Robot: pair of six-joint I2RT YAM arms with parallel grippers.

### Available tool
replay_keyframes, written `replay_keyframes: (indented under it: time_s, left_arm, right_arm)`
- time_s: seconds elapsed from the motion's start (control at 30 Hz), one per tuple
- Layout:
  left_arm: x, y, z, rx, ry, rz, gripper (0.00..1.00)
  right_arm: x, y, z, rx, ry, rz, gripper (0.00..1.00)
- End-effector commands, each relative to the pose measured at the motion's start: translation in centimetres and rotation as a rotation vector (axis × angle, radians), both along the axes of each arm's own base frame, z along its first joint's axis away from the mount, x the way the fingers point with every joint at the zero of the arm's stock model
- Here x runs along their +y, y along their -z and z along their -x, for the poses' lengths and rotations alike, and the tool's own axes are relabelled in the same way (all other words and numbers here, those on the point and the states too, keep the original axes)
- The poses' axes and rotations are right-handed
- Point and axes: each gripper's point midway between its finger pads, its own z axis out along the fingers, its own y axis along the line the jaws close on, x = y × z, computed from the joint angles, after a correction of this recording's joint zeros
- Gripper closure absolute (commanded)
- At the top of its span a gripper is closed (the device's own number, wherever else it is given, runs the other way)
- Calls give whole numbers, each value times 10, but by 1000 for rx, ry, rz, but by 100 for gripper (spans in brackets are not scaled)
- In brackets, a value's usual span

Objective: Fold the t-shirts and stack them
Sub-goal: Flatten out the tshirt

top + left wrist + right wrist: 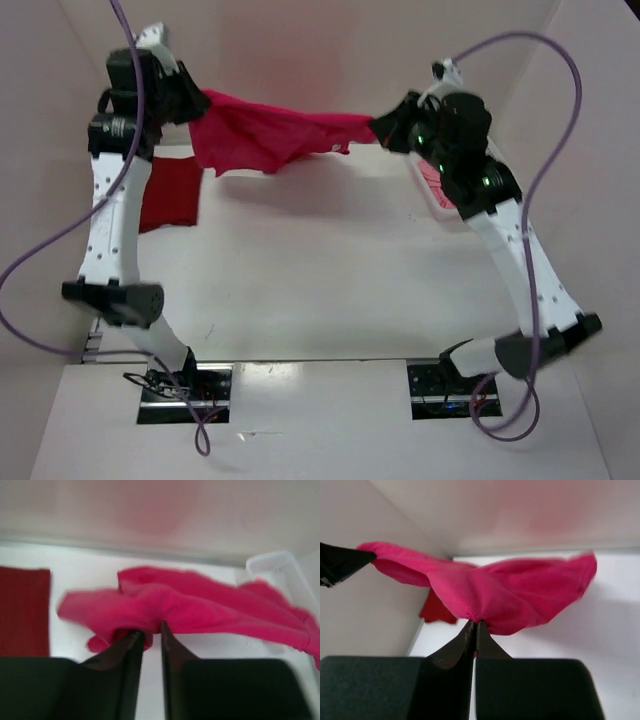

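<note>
The red shirt (170, 195) lies folded flat by the left edge of the bench (320, 290). Beyond it, over the far edge, the magenta shirt (260, 135) hangs stretched in the air between the arms. The right pincer (474, 622) is clamped on one end; the left pincer (148, 632) has its jaws slightly apart with cloth bunched at the tips, so I cannot tell whether it pinches. The step looks like spreading this shirt for folding, and the next move calls for a sure left hold, then lowering both ends level and taut onto the bench.
</note>
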Motion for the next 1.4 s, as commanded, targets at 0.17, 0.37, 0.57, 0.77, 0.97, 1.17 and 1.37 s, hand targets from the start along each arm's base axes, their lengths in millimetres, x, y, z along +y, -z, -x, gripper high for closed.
replay_keyframes:
  time_s: [0.17, 0.37, 0.57, 0.77, 0.97, 1.17, 1.37]
  left_arm:
    - [-20, 243, 97, 529, 55, -146, 32]
    - [-3, 285, 133, 651, -44, -6, 15]
    - [14, 318, 143, 712, -181, 182, 47]
    - [40, 350, 159, 726, -299, 444, 64]
    - [65, 375, 161, 748, -422, 531, 48]
    - [70, 397, 146, 775, -458, 582, 46]
    - [73, 413, 146, 819, -481, 576, 57]
  right_arm:
    - [-40, 261, 104, 563, 31, 164, 100]
    - [-38, 315, 147, 766, 16, 125, 100]
    - [-42, 320, 149, 805, 59, 117, 100]
    - [-40, 327, 155, 836, 60, 84, 100]
    - [-41, 331, 166, 863, 83, 28, 100]
    - [-41, 336, 166, 868, 87, 21, 99]
    - [-42, 333, 165, 865, 104, 4, 99]
